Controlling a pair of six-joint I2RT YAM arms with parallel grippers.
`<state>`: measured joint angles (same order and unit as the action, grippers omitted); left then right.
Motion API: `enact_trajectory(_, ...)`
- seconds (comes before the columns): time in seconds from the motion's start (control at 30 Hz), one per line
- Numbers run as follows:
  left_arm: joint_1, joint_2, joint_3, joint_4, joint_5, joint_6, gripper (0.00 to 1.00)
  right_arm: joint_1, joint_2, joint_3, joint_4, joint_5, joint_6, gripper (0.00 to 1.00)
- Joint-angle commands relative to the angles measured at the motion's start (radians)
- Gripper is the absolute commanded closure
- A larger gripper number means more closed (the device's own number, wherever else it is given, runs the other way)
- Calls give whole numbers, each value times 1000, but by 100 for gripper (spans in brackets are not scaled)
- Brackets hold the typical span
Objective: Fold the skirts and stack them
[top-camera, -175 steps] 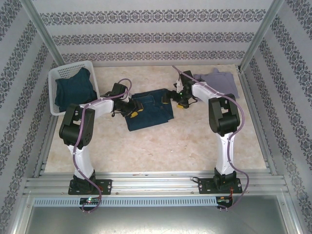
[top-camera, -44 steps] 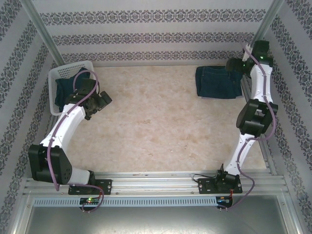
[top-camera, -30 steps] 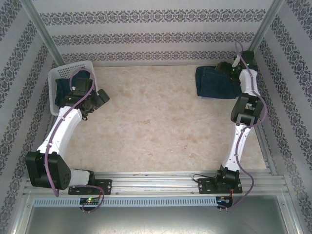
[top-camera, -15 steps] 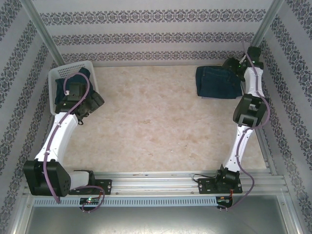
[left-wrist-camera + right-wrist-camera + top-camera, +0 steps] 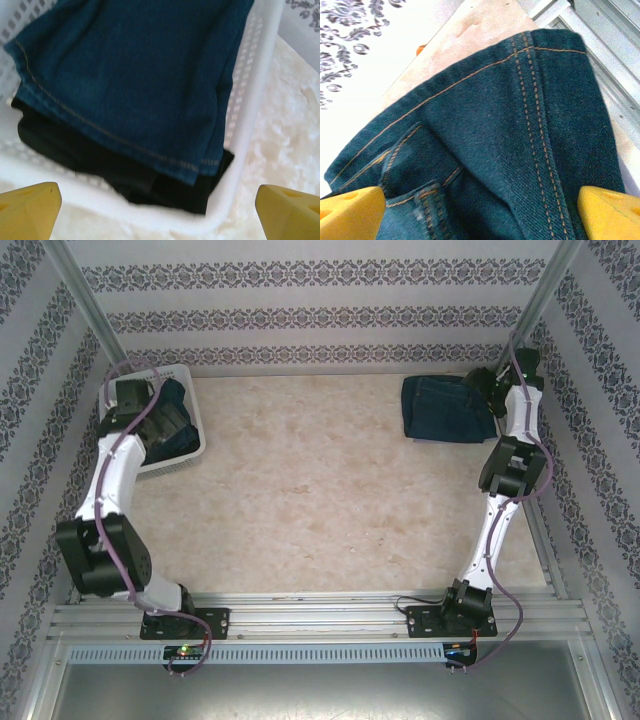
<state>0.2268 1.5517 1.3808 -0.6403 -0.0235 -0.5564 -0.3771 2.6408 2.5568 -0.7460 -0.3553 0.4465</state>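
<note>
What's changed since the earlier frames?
Denim skirt went from the centre of the table to far right, folded, over where the grey skirt lay. Left arm swung over the basket; right arm followed the skirt to the far-right corner. Both jaws open, holding nothing. Basket with its teal skirt and black skirt stayed put.

Nothing legible stands on anything here. The walls (image 5: 320, 315) bear bands of floral ornament, not letters. The denim skirt (image 5: 520, 125) at the far right bears plain orange stitching. So does the teal skirt (image 5: 130, 75) in the basket (image 5: 250, 100) at the far left.
</note>
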Motion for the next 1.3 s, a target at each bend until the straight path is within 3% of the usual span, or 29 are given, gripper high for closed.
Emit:
enact_trajectory(0.0, 43, 115, 131, -4, 25, 55, 0, 42, -205, -35, -50, 32, -32, 2)
enact_trajectory(0.13, 70, 293, 290, -55, 64, 83, 0, 97, -411, -237, -12, 75, -32, 2)
enact_trajectory(0.3, 64, 568, 577, -194, 179, 156, 1, 166, -666, -602, 209, -11, 87, 2)
enact_trajectory(0.4, 57, 694, 722, -237, 246, 207, 3, 210, -770, -735, 287, -63, 142, 2)
enact_trajectory(0.47, 51, 763, 817, -274, 234, 226, 7, 245, -822, -800, 313, -90, 164, 2)
enact_trajectory(0.53, 48, 841, 944, -347, 152, 215, 23, 283, -865, -861, 322, -128, 177, 2)
enact_trajectory(0.6, 51, 934, 1094, -438, 120, 196, 45, 325, -917, -927, 333, -141, 185, 2)
enact_trajectory(0.63, 51, 965, 1156, -472, 141, 194, 59, 341, -943, -959, 346, -137, 190, 2)
enact_trajectory(0.67, 51, 991, 1222, -508, 181, 193, 83, 357, -973, -993, 358, -132, 190, 2)
enact_trajectory(0.7, 49, 995, 1275, -531, 214, 194, 100, 369, -1003, -1021, 359, -117, 194, 2)
enact_trajectory(0.87, 50, 800, 1313, -508, 240, 206, 100, 387, -1133, -1137, 410, -85, 222, 2)
enact_trajectory(1.03, 29, 557, 1276, -487, 395, 225, 100, 394, -1271, -1315, 610, -38, 316, 2)
enact_trajectory(1.17, -95, 411, 1206, -490, 512, 277, 100, 395, -1330, -1440, 740, 3, 421, 2)
enact_trajectory(1.27, -246, 329, 1099, -451, 545, 329, 100, 397, -1321, -1452, 740, -87, 389, 2)
